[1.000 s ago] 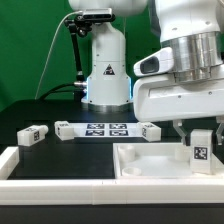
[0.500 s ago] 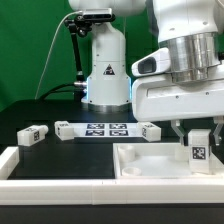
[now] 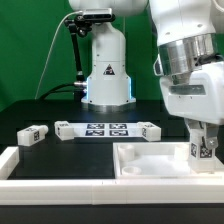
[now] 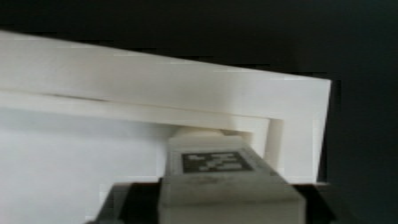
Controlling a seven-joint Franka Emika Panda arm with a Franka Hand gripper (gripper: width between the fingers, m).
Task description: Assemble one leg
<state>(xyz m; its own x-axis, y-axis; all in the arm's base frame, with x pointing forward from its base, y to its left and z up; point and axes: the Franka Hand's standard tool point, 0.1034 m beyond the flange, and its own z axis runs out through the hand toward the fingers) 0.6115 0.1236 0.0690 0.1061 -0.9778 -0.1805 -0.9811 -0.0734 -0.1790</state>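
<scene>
One small white stubby block w/ a black-and-white square marker, the leg (image 3: 201,149), stands upright in the near corner of the large flat white rimmed panel (image 3: 150,160), at the exterior view's right. Gripper (image 3: 202,140) is closed on the leg, fingers either side of it. Wrist view: leg (image 4: 217,160) sits right by the panel's inner corner (image 4: 267,105); contact w/ the rim can't be told.

Further back on the black table (image 3: 60,150): marker board (image 3: 105,129) and three other small white blocks (image 3: 32,134).

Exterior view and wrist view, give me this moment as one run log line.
step: assemble one leg | gripper: shut on leg | leg: upright at panel corner | loose legs: three on table
</scene>
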